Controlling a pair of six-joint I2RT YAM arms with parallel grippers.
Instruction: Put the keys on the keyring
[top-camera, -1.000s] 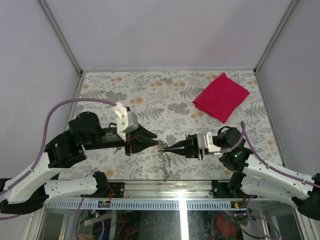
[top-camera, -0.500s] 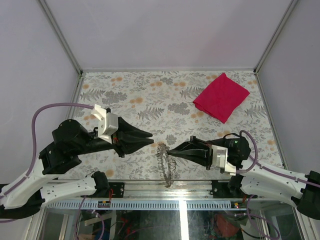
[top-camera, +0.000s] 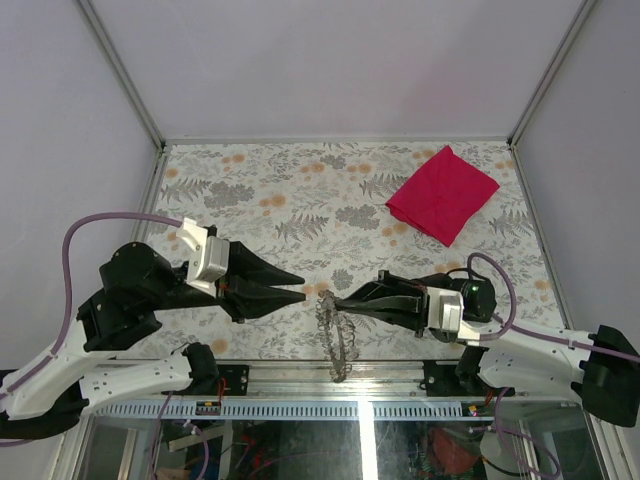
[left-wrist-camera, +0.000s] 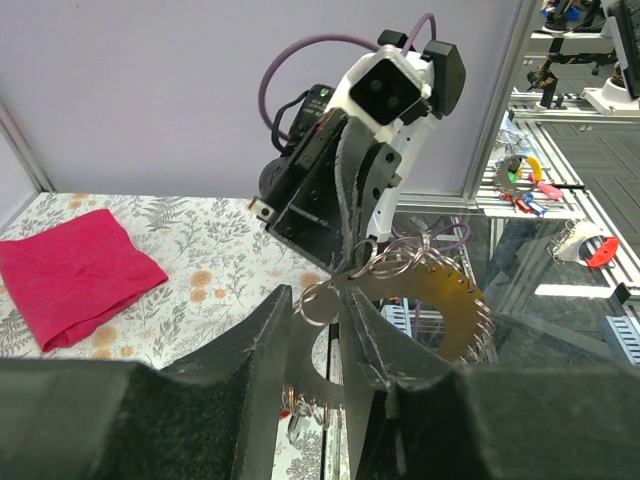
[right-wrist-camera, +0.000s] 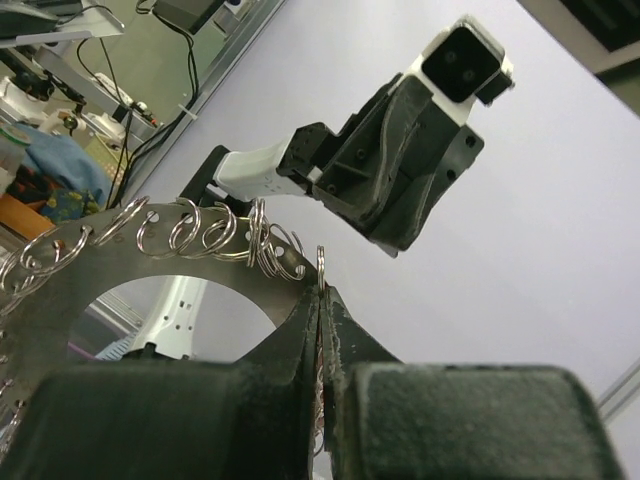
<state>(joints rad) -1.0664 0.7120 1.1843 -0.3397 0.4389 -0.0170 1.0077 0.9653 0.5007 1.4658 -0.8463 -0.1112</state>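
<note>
Here, right gripper (top-camera: 333, 298) clamped on a keyring (right-wrist-camera: 320, 262) at the rim of a ring-lined metal disc (top-camera: 337, 345), left gripper (top-camera: 303, 289) facing it, fingers (left-wrist-camera: 258, 345) apart and empty, just short of the rings, above the near edge of the table (top-camera: 300, 190).

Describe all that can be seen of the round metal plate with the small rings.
The plate is a thin grey metal disc with a large round hole. Many wire rings hang along its toothed rim. The shut right hand pinches its edge and holds it upright in the air. No ring sits between the parted fingers of the left hand; a gap separates them from the plate.
</note>
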